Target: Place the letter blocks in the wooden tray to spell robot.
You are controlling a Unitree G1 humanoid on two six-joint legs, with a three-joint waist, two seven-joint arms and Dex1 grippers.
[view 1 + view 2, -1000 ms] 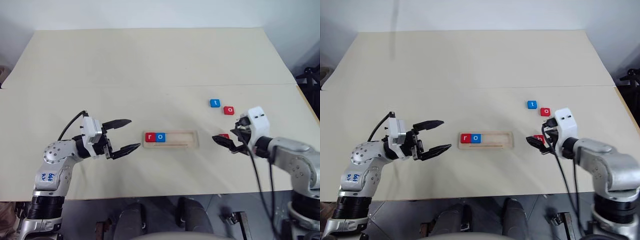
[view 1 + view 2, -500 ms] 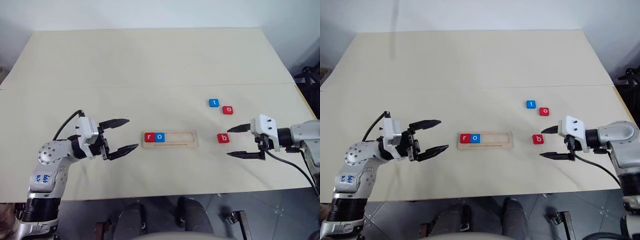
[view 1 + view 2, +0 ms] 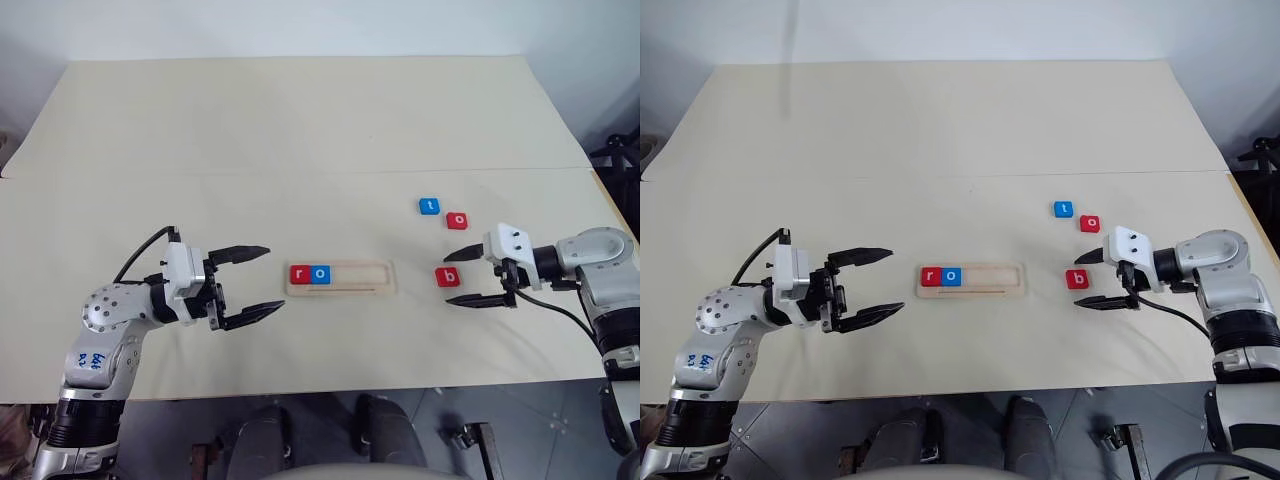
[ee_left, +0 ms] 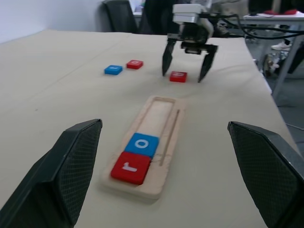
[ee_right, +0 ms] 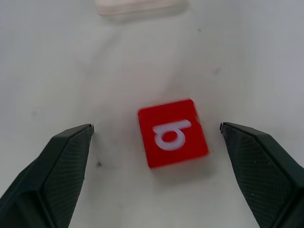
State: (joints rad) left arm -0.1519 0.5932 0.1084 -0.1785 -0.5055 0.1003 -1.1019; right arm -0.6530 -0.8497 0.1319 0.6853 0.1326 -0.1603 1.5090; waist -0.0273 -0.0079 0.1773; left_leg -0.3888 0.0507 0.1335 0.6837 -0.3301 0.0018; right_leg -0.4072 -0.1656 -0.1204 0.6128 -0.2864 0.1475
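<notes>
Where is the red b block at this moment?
In the left eye view the red b block lies flat on the table to the right of the wooden tray, below the red o block, just ahead of the open right gripper.

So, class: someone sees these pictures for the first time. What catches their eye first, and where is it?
Probably the wooden tray mid-table, with a red r and blue o at its left end. Then the right gripper, open, with the red b block lying between its fingers, and the blue t and red o just beyond.
</notes>
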